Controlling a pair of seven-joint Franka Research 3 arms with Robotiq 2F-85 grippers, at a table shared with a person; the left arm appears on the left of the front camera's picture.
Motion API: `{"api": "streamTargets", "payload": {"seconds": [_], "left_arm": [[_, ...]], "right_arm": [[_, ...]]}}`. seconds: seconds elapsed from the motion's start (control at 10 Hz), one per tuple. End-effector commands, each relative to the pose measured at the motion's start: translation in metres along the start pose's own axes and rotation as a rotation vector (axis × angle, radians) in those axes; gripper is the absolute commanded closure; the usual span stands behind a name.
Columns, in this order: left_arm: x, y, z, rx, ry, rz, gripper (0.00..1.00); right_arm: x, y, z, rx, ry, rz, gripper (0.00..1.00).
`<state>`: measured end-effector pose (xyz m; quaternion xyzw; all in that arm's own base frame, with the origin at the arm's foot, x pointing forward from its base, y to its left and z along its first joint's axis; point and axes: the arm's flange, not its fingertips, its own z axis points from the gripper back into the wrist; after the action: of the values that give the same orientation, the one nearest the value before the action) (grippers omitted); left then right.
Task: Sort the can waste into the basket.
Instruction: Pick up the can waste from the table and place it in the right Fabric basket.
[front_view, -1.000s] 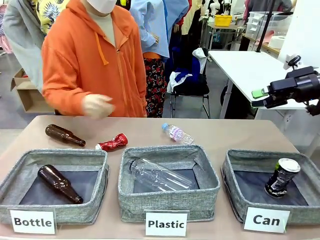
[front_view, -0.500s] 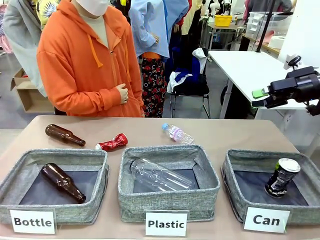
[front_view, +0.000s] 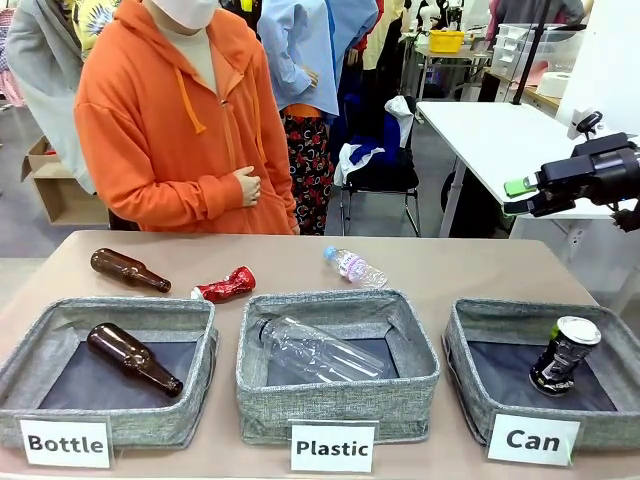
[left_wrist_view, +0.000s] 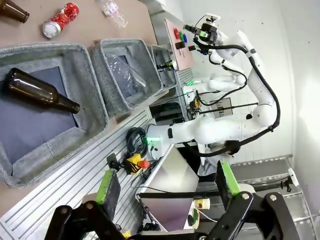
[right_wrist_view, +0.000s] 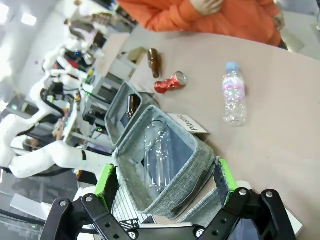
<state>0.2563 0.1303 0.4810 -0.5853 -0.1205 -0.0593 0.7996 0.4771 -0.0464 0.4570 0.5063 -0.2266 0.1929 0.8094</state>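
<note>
Fingers (right_wrist_view: 107, 181) on both arms wide and empty, we should next fetch the crushed shiny red metal can (front_view: 225, 286) at ten o'clock.

— What lies behind the tan table (front_view: 450, 265)?
— Grey floor (front_view: 18, 238) at the left edge, with an open cardboard box (front_view: 55, 190) standing on it.
— And in the middle?
— A black chair (front_view: 385, 182), blue and white clothes heaped on it, just above the centre of the frame.
— Upper right?
— A white table (front_view: 490, 135). Behind it, along the top edge, a yellow tub (front_view: 446, 40) and clear plastic crates (front_view: 525, 40). The light is bright and even.
</note>
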Motion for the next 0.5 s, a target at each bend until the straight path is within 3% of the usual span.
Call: {"api": "streamTargets", "payload": {"seconds": [0.0,0.1,0.2,0.4], "left_arm": [[0.003,-0.005,0.004,-0.026,-0.005,0.009,0.0],[0.0,0.0,0.0,0.0,0.0,0.0,0.0],[0.013,-0.025,-0.012,0.138,0.005,-0.078,0.0],[0.068,-0.063,-0.065,0.353,0.139,-0.167,0.0]], "right_arm": [[0.0,0.001,0.002,0.005,0.006,0.019,0.0],[0.0,0.001,0.002,0.005,0.006,0.019,0.0],[0.0,0.001,0.002,0.005,0.006,0.019,0.0],[0.0,0.001,0.002,0.005,0.006,0.019,0.0]]}}
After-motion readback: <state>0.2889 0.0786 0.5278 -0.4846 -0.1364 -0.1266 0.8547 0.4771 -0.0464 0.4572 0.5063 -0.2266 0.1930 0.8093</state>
